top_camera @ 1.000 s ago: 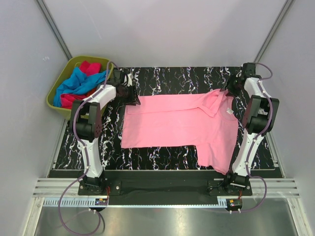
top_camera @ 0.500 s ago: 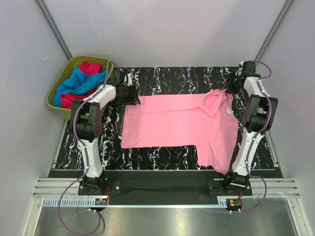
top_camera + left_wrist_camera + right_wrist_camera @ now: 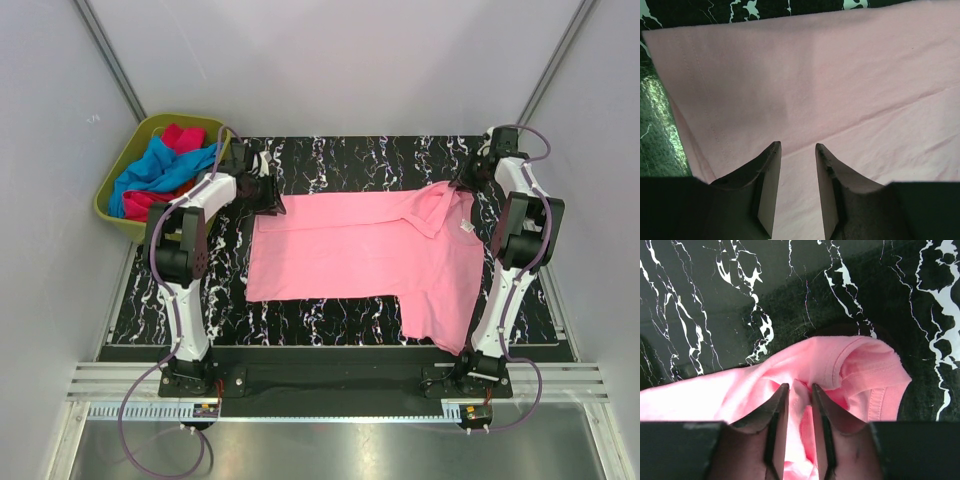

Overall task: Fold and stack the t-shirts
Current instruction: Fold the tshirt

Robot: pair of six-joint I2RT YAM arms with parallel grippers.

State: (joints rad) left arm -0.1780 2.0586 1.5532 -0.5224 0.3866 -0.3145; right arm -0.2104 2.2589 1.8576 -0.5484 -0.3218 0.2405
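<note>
Saw light pink t-shirt [image 3: 350, 250] spread flat on the marbled table [image 3: 300, 322].
Found one sleeve nearest the arm bases, body across mid-table. Farther back, noted left gripper [image 3: 797, 145] with fingers parted over the far-left hem, clasping nothing; right gripper [image 3: 800, 386] closing on a ridge of cloth at the far-right edge. Beyond, far left, spotted blue and magenta t-shirts [image 3: 160, 170] heaped in the olive-green bin [image 3: 180, 118].

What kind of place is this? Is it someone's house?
Probably a robot test lab, not a house: two robot arms are fixed at the edge of a black marbled table, plain grey walls box it in, and a pink t-shirt lies spread out.
</note>
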